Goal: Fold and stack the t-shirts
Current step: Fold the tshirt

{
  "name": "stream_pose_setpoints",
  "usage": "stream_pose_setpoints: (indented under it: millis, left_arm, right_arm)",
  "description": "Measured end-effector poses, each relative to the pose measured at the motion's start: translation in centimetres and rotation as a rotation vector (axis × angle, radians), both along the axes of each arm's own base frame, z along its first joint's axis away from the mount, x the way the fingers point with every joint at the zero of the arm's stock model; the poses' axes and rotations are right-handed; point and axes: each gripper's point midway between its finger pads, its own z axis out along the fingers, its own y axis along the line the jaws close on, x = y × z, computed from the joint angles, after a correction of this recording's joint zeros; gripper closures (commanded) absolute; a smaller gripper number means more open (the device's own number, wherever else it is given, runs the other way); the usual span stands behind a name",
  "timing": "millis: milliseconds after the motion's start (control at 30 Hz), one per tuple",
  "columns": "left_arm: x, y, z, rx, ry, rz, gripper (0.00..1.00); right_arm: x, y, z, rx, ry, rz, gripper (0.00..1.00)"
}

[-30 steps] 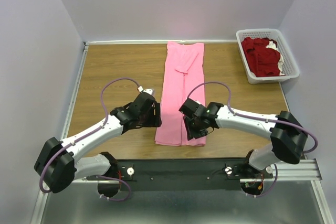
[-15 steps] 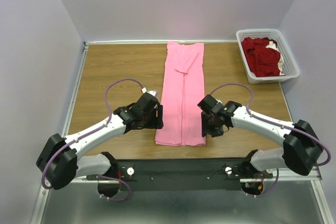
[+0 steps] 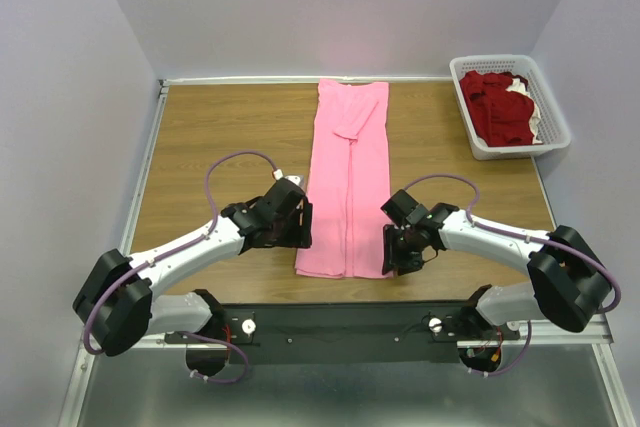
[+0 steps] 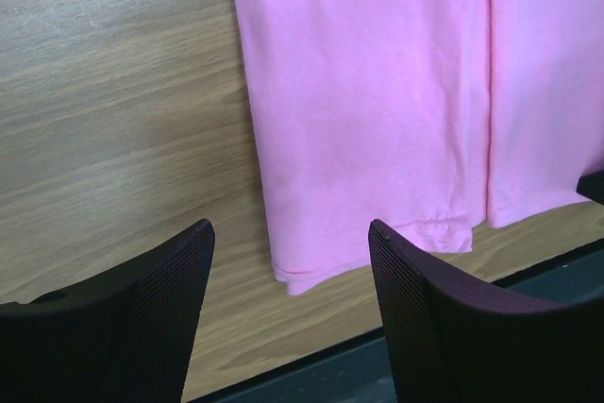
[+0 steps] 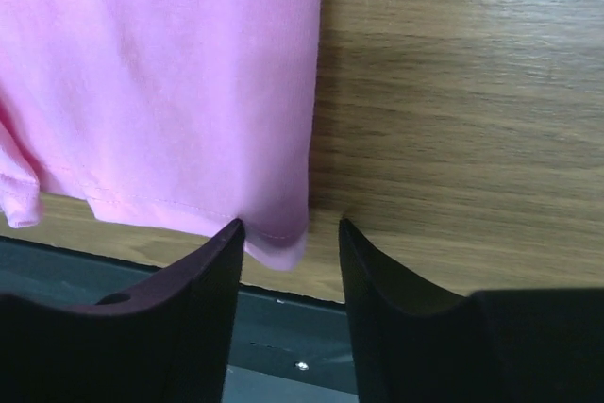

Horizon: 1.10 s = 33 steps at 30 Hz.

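Left gripper [image 3: 299,233] lower centre-left, jaws wide apart; right gripper [image 3: 394,253] lower centre-right, jaws parted, narrower gap.

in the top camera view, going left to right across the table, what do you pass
left gripper -> pink t-shirt -> right gripper -> white basket holding the dark red t-shirts
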Motion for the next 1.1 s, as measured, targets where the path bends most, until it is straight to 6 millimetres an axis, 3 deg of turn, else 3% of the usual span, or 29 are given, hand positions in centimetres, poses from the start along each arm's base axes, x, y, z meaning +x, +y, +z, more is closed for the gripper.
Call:
stream_pose_setpoints:
  millis: [500,667,1100]
  left_arm:
    - [-1.3,0.3,-1.9,0.070,0.069,-0.027,0.27]
    - [-2.0,0.1,-2.5,0.104,0.101,-0.051,0.42]
    - [-3.9,-0.5,-4.8,0.194,0.190,-0.107,0.48]
  right_arm:
    - [-0.1,0.7,-0.3,0.037,0.012,0.018,0.90]
    - [-0.1,0.7,-0.3,0.038,0.014,0.024,0.91]
    - [-0.1,0.7,-0.3,0.037,0.007,0.044,0.92]
